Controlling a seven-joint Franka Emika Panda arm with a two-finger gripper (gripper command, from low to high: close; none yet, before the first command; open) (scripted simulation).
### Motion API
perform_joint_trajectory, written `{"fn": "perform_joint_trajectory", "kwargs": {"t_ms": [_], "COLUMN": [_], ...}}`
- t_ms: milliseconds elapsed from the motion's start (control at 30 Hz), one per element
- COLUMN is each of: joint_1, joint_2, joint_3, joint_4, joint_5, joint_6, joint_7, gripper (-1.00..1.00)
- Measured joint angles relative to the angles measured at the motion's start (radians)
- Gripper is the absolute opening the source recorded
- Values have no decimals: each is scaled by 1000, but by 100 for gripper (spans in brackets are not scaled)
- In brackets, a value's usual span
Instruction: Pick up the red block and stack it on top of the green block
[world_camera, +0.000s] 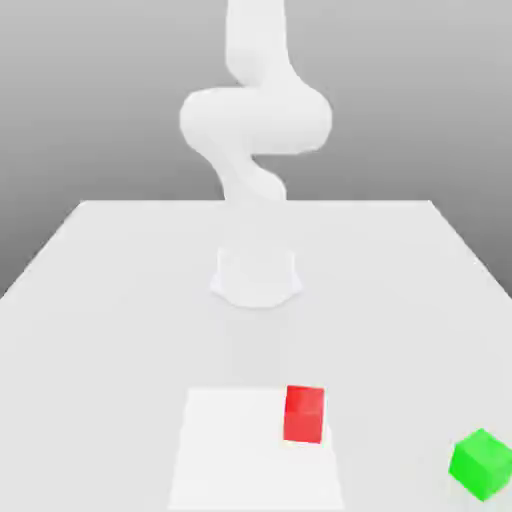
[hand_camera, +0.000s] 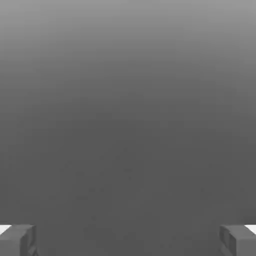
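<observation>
The red block (world_camera: 304, 413) sits on the white table near its front edge, a little to the exterior view's right of centre. The green block (world_camera: 483, 463) rests on the table at the front corner on the exterior view's right, well apart from the red one. In the hand view my gripper (hand_camera: 128, 241) is open. Its two grey fingertips (hand_camera: 17, 241) stand far apart, with nothing held between them and a plain grey backdrop beyond.
The white arm's base (world_camera: 256, 277) stands mid-table behind the blocks, and its links (world_camera: 255, 120) rise above it. A brighter white square patch (world_camera: 235, 455) marks the table under the red block. The table (world_camera: 100, 300) stretches wide to both sides.
</observation>
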Motion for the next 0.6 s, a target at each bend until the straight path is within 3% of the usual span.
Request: {"fn": "perform_joint_trajectory", "kwargs": {"t_ms": [333, 600], "joint_1": [110, 147], "joint_2": [313, 545], "joint_3": [-45, 2], "joint_4": [-164, -296], "joint_5": [178, 202], "joint_6": [157, 291], "joint_7": [-24, 43], "gripper": [0, 0]}}
